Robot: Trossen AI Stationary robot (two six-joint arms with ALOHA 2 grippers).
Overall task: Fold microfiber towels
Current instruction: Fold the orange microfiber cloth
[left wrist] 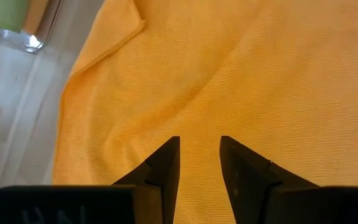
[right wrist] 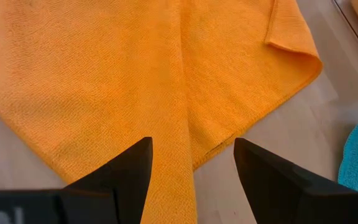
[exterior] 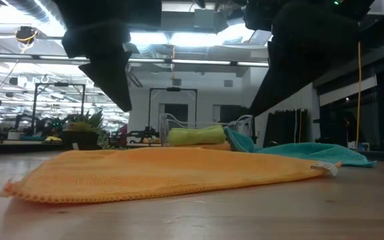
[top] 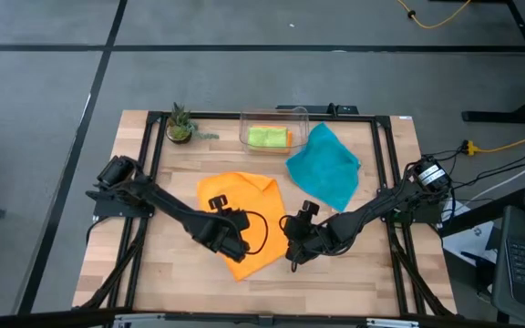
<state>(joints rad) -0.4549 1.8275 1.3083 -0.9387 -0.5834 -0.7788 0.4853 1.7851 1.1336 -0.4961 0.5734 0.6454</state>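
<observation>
Left pincer [left wrist: 199, 163]: my fingers parted, nothing between them, above the orange microfiber towel [top: 244, 214].
Right pincer [right wrist: 192, 168]: my fingers spread wide over that towel's edge.
Orange towel: flat, mid-table.
Teal microfiber towel [top: 326, 166]: spread mostly flat beside clear plastic bin [top: 273, 115].

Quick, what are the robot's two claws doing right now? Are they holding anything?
Left gripper: open, empty, above the orange towel.
Right gripper: open, empty, over the same towel's edge.
</observation>
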